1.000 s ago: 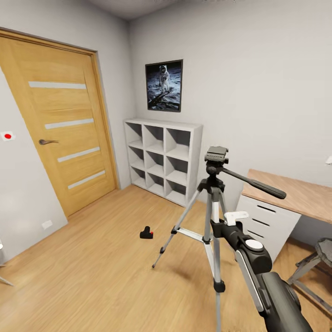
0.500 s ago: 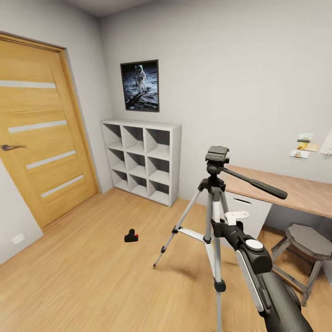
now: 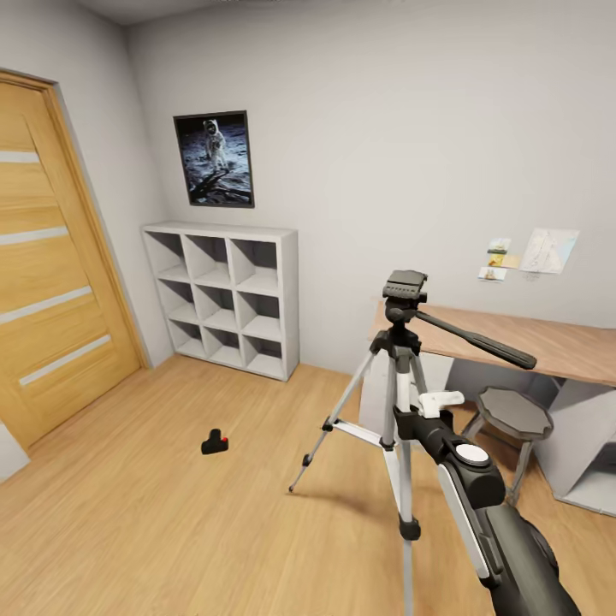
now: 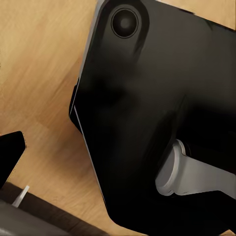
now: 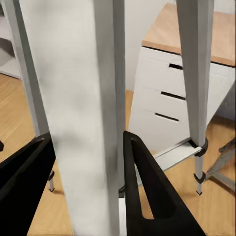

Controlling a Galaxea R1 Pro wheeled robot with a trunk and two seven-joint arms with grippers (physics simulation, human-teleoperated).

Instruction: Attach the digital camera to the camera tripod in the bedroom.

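Note:
The digital camera (image 3: 215,442), small and black with a red spot, lies on the wood floor to the left of the camera tripod (image 3: 402,342). The tripod stands upright in front of me, silver legs spread, dark head and long pan handle (image 3: 475,340) on top with nothing mounted. My right gripper (image 3: 409,417) is shut on the tripod's near silver leg below the head. In the right wrist view its black fingers (image 5: 147,191) flank the silver leg (image 5: 83,113). The left wrist view looks at a black part of my own body (image 4: 147,113), with one dark fingertip (image 4: 10,152) at the frame edge.
A white cube shelf (image 3: 224,295) stands against the back wall under a moon poster (image 3: 214,159). A wooden door (image 3: 51,282) is at the left. A wood-topped desk (image 3: 547,342) and a grey stool (image 3: 512,415) stand at the right.
The whole view has swung to the right: door, shelf and the camera on the floor slid left, and the desk and stool came in. The tripod and right arm keep their place in the picture.

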